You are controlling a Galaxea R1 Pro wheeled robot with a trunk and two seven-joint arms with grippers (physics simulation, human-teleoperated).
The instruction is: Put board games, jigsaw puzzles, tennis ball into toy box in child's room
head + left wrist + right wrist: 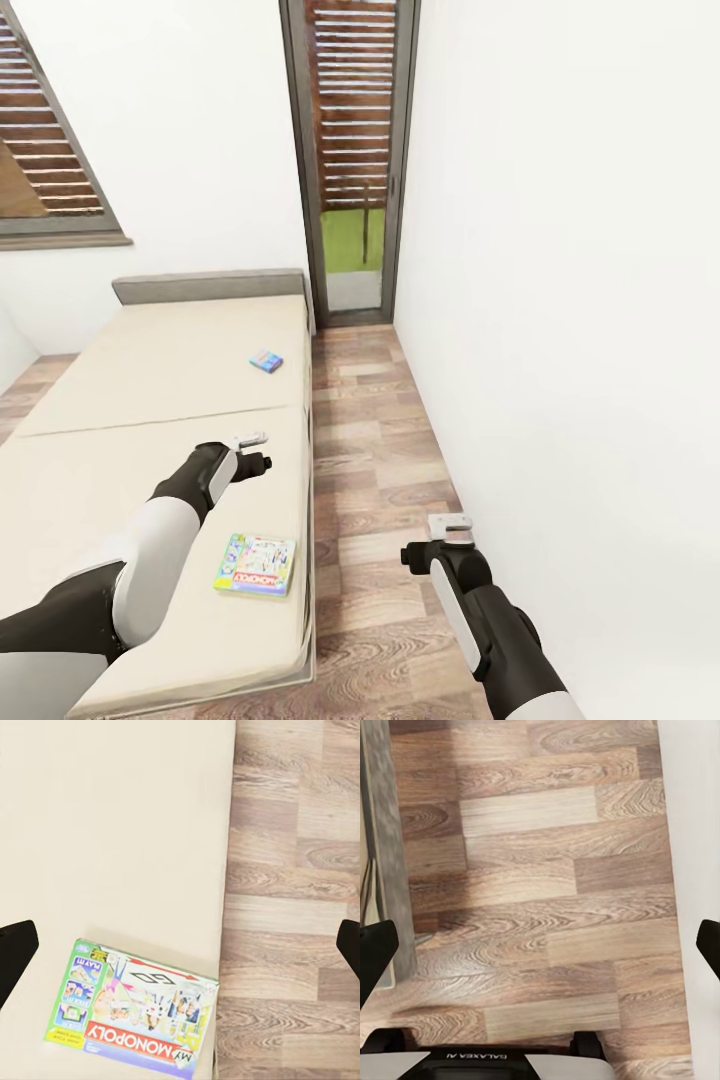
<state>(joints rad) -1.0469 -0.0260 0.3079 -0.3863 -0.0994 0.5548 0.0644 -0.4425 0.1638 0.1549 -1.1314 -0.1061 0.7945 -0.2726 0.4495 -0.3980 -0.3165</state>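
The right gripper [447, 540] hangs over the wood-plank floor [380, 470] between the bed [150, 380] and the white wall [560, 300]; in the right wrist view its 2 fingertips [376, 949] stand far apart at the frame edges, so the jaws are released and grasp nothing. The nearer board game [256, 565], a flat box printed "MONOPOLY", lies flat on the beige mattress near the bed's floor-side edge. The left gripper [255, 452] hangs above the mattress, just beyond this box and clear of it; the left wrist view shows its dark fingertips [15, 945] spread wide, released, with the box [131, 1012] below on the mattress beside the edge. Farther along the mattress, toward the grey headboard [210, 285], lies 1 small blue board game [266, 361]. Beyond the bed stands a tall narrow window [350, 150].
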